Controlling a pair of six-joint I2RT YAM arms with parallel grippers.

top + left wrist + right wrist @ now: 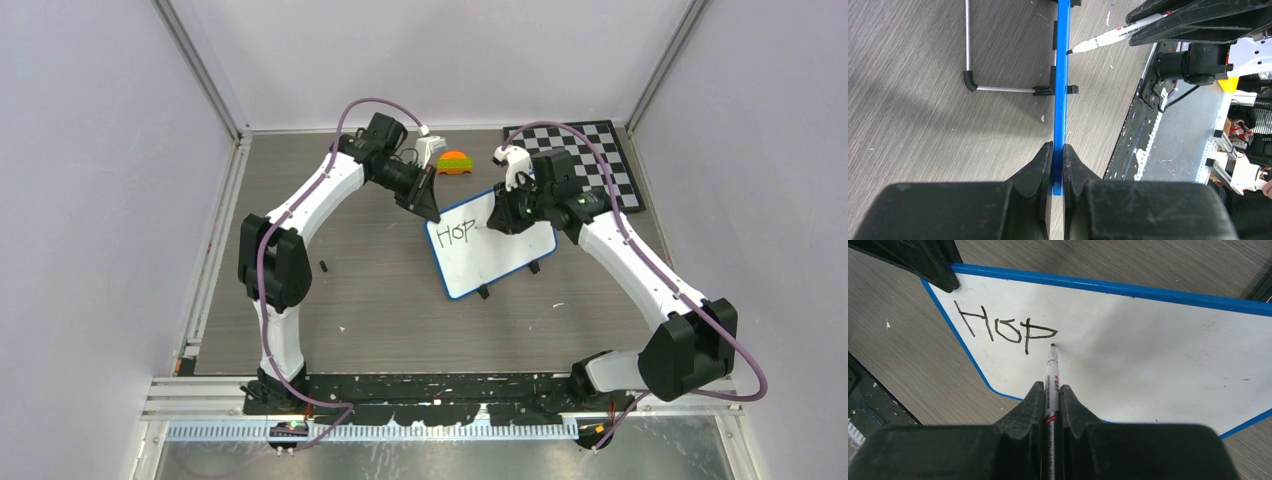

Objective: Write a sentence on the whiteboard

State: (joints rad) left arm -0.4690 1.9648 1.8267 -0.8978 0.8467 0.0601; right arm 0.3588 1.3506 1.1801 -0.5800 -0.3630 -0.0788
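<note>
Blue-rimmed whiteboard (pixel 1061 115) clamped in left gripper (pixel 1058 148).

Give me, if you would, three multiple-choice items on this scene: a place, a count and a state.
1. The black-and-white checkered board lies: A far right on the grey wood-grain table; B near left; C centre.
2. Letters written on the blue-rimmed white whiteboard: A two; B three; C six.
3. The left tool is: A open; B shut on the whiteboard's rim; C shut on nothing.
Key: A, it sits by the far right corner; B, it reads HOP; B, it pinches the blue edge.
</note>
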